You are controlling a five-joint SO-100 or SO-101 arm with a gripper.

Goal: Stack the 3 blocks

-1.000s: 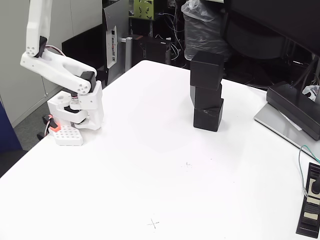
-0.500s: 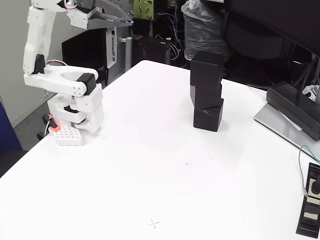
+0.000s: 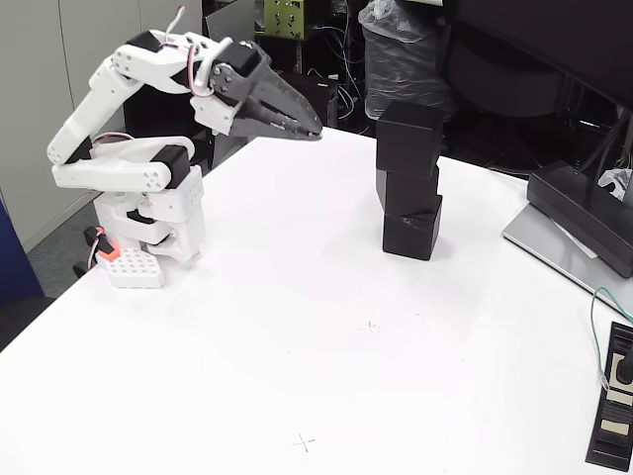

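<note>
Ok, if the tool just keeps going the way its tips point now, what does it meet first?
Probably the stack of black blocks. The tool points right and slightly downward in the fixed view, with bare white table between it and the stack. Depth is unclear from this one view, so it could pass in front of or behind the stack.

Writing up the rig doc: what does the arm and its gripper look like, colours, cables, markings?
The arm has white plastic links with black motor blocks at the joints. Thin red and white cables loop over the wrist. The gripper has dark, pointed, tapering jaws. The white base sits at the table edge, with something orange-red beside it. No markings legible.
</note>
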